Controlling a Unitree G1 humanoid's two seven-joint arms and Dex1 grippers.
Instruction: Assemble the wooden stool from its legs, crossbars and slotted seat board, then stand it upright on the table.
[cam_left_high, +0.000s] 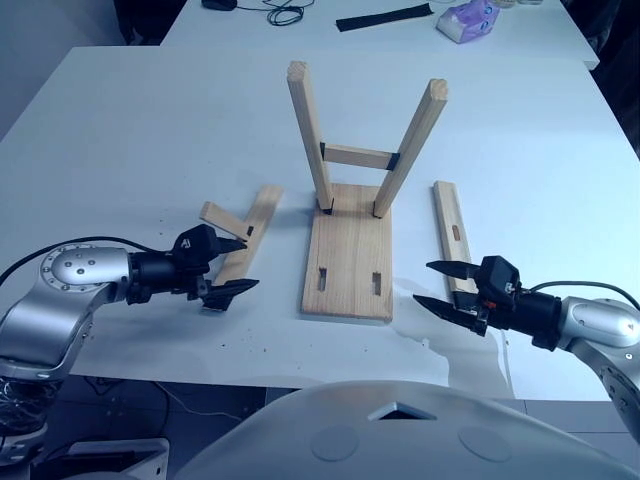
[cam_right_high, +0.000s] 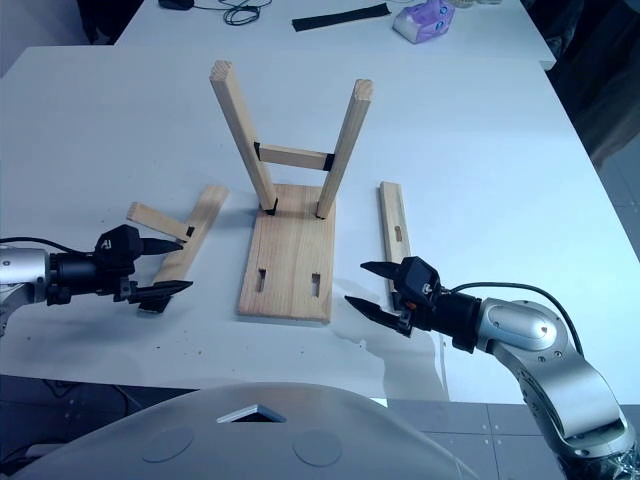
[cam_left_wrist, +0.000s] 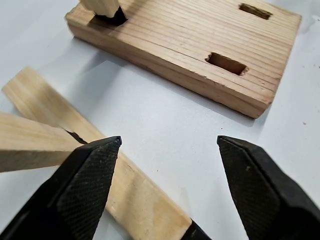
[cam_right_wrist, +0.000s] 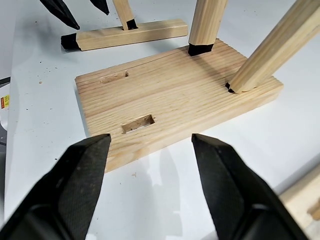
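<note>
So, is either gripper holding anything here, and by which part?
Nothing is held. The left gripper is open by the leg-crossbar piece; the right gripper is open beside the seat board.

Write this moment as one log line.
seat board: flat, two legs slotted in | left gripper: open by leg-crossbar piece | right gripper: open near loose leg

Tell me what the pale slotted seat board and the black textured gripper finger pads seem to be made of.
Pale slotted seat board: solid light softwood, likely pine, seemingly unvarnished; straight grain lines and rough-cut slot edges show.
Black textured finger pads: probably rubber or moulded plastic, matte; fine cross-hatched grip pattern.
</note>
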